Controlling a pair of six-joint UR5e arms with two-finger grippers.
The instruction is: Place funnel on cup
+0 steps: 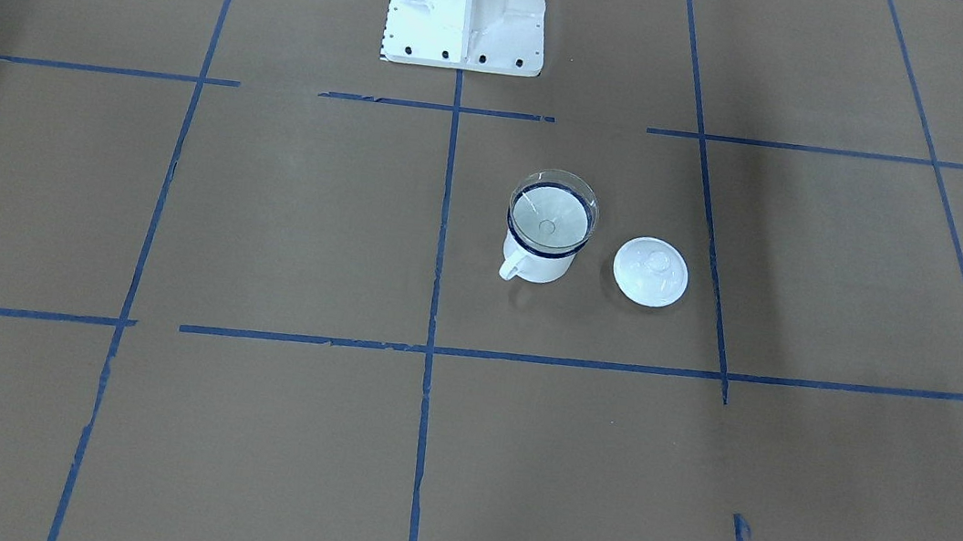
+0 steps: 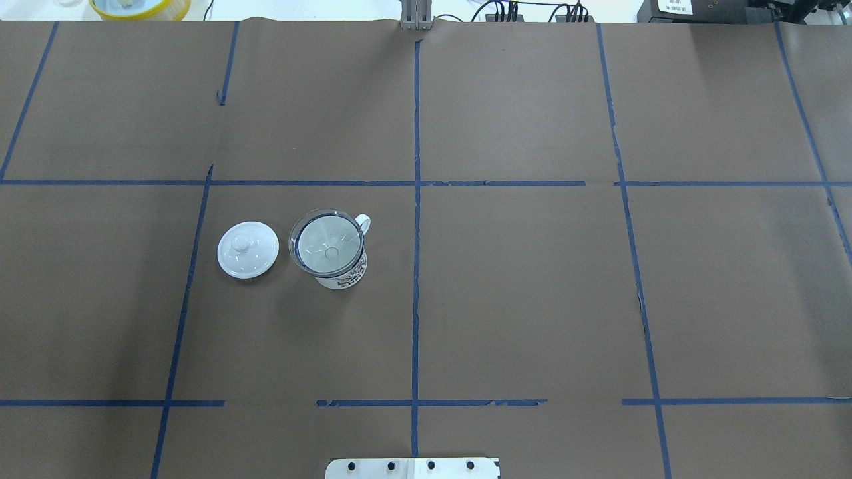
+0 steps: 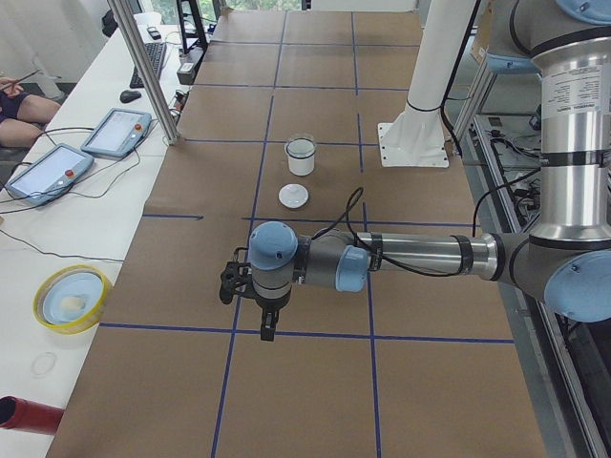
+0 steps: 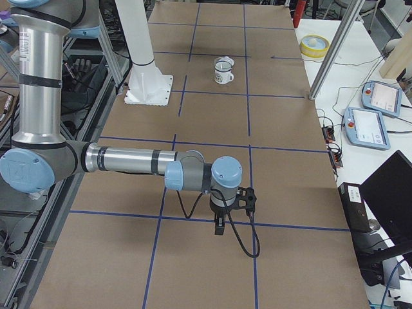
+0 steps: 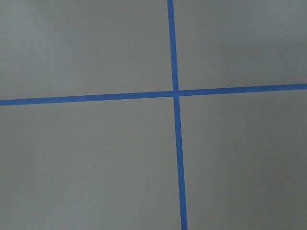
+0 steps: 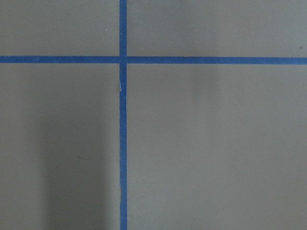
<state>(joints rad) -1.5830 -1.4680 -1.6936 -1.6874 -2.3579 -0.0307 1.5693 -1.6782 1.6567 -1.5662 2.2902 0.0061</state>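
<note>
The clear funnel [image 1: 551, 210] sits upright in the mouth of the white mug with the dark blue rim [image 1: 537, 264], its spout inside the cup. The pair also shows in the overhead view as funnel [image 2: 326, 243] on cup [image 2: 346, 273]. In the exterior left view the cup [image 3: 302, 164] stands far beyond my left gripper [image 3: 267, 329], which hangs over bare table near that end. In the exterior right view my right gripper [image 4: 220, 228] hangs over bare table, far from the cup [image 4: 223, 76]. I cannot tell whether either gripper is open or shut. Both wrist views show only brown paper and blue tape.
A round white knobbed lid [image 1: 650, 272] lies on the table beside the cup, apart from it. The robot's white base [image 1: 468, 2] stands at the table's edge. A yellow bowl [image 3: 69, 298], tablets [image 3: 115, 132] and a metal post [image 3: 143, 67] lie beyond the paper.
</note>
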